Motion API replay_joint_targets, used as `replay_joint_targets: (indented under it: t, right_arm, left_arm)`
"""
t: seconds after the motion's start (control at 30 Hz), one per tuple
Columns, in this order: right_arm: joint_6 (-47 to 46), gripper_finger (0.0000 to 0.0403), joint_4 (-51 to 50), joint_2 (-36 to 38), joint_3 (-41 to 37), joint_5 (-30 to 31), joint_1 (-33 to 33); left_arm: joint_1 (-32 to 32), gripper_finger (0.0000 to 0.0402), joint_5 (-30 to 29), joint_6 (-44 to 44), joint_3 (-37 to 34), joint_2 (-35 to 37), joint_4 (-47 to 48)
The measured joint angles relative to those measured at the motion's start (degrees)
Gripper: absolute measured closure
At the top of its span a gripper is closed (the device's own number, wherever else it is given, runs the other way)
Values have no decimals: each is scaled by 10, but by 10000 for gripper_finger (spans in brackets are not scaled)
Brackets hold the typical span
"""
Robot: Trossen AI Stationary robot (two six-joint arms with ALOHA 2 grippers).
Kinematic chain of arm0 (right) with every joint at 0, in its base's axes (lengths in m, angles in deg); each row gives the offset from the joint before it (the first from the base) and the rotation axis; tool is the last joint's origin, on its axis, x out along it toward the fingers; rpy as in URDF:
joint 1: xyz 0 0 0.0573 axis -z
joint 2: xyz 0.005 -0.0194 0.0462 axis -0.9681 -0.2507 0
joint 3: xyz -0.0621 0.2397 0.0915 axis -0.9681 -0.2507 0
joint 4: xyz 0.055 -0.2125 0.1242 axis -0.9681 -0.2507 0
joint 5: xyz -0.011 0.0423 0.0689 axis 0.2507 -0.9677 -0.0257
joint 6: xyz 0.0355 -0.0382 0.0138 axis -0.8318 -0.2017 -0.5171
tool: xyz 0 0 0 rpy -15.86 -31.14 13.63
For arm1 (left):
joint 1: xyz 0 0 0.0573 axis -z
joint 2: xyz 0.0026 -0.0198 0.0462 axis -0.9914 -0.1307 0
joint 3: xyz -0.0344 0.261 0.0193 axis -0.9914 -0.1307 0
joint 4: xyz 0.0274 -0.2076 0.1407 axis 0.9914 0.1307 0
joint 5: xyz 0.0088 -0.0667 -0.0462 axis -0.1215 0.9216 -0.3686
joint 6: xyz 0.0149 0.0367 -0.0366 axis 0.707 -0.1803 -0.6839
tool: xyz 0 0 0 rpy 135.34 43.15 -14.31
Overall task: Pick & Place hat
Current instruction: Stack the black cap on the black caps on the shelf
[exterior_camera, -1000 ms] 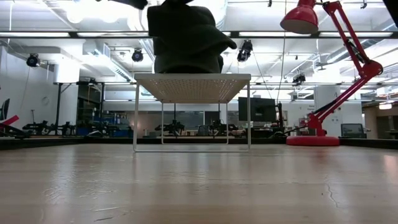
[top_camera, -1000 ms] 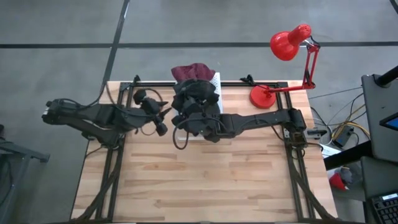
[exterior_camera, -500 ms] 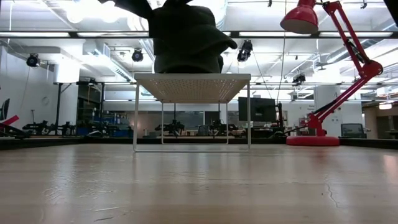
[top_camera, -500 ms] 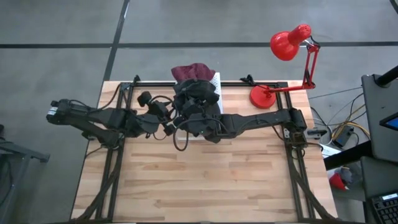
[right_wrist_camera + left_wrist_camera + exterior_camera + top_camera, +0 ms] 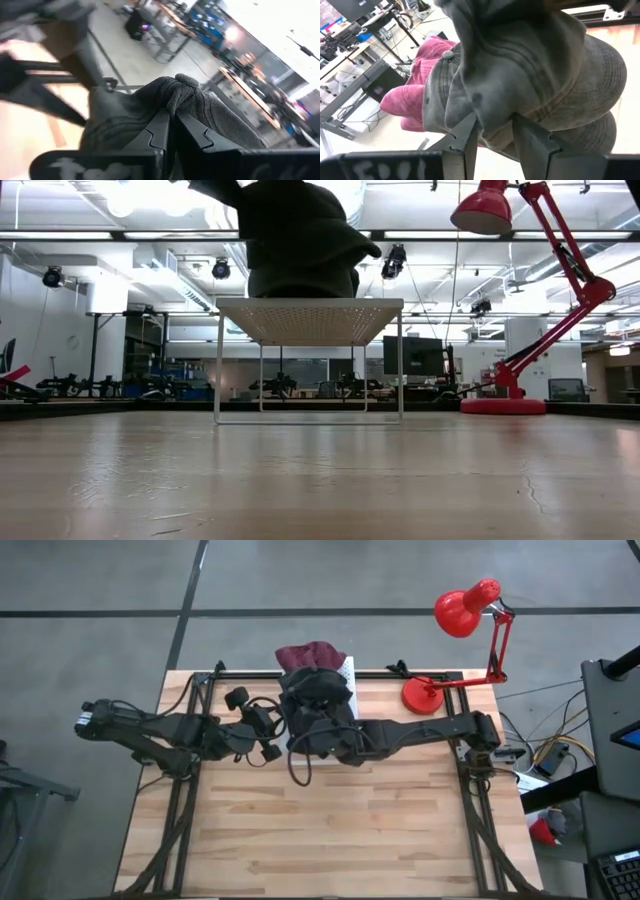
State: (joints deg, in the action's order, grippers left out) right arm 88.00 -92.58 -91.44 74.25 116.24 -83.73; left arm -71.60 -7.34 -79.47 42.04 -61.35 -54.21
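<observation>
Grey hat [image 5: 316,690] sits atop the white rack [image 5: 309,316] at the table's [image 5: 330,830] far edge. Right tool [image 5: 171,131] pinched shut on its crown; left tool [image 5: 495,135] is part open at a fold. Risk: opposed pulls could tear a grip loose, or drag the pink hat [image 5: 308,654] beneath it off.

Wooden table [image 5: 330,830]: rack [image 5: 310,315], lamp [image 5: 430,695]
</observation>
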Motion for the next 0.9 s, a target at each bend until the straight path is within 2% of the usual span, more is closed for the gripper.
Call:
replay_joint_targets:
  t: [0.17, 0.37, 0.67, 0.9]
  right_arm:
    - [38, 380, -32, 8, 0, -80, 0]
    - [59, 380, -56, 21, 0, -80, 0]
    - [61, 380, -141, 41, 0, -79, -4]
    - [56, 380, -183, 53, 0, -106, -9]
  left_arm:
    - [-4, 282, -3, 2, 0, 0, 0]
    - [-4, 299, -2, 20, 0, 0, 0]
    - [-3, 391, 25, 30, 18, 4, 17]
    - [-3, 400, 26, 51, 42, 7, 22]
